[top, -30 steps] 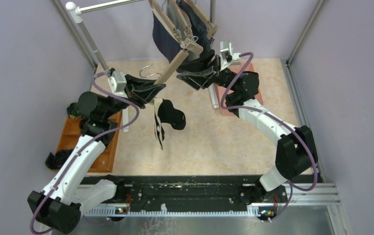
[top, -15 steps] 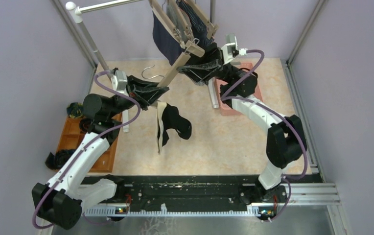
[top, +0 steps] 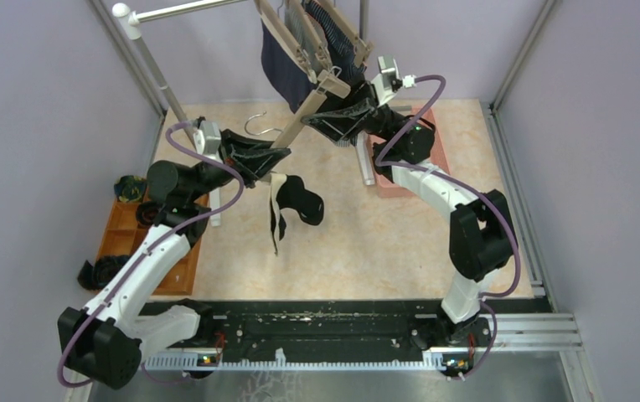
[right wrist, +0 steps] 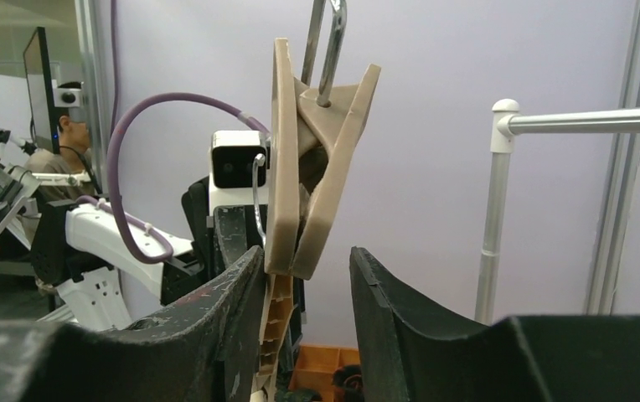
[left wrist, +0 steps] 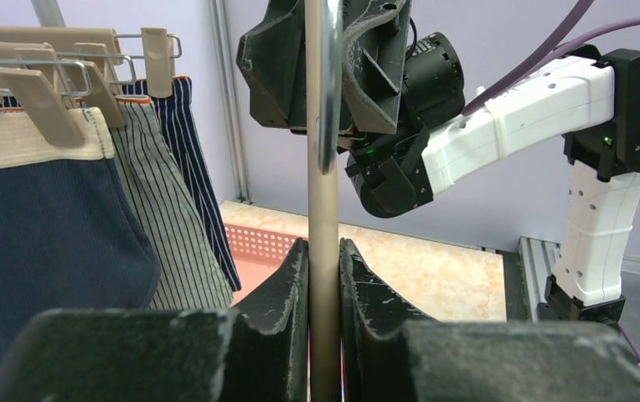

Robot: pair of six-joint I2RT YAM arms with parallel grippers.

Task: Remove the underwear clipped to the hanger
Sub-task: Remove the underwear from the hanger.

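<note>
My left gripper [top: 266, 157] is shut on the lower end of a tilted beige clip hanger [top: 304, 110]. In the left wrist view its fingers [left wrist: 287, 285] pinch the bar [left wrist: 323, 209]. The black underwear with a beige waistband [top: 297, 201] dangles from that lower end. My right gripper [top: 329, 117] is open at the hanger's upper clip [top: 332, 82]. In the right wrist view [right wrist: 308, 255] the clip [right wrist: 317, 167] sits between the jaws, against the left finger. Navy [left wrist: 49, 226], grey-white striped [left wrist: 166, 234] and dark-blue pinstriped [left wrist: 184, 159] underwear hang clipped on the rail's hangers [top: 300, 38].
An orange tray [top: 120, 239] with small dark bundles lies at the left. A pink perforated tray [top: 400, 172] lies behind the right arm. The rack's metal pole [top: 153, 67] slants at the back left. The held hanger's metal hook [top: 254, 121] is in the air above the table.
My right gripper has only turned a little, and its open jaws now sit around the hanger's upper clip. The left gripper shifted slightly with the hanger, and the black underwear swung a little.
</note>
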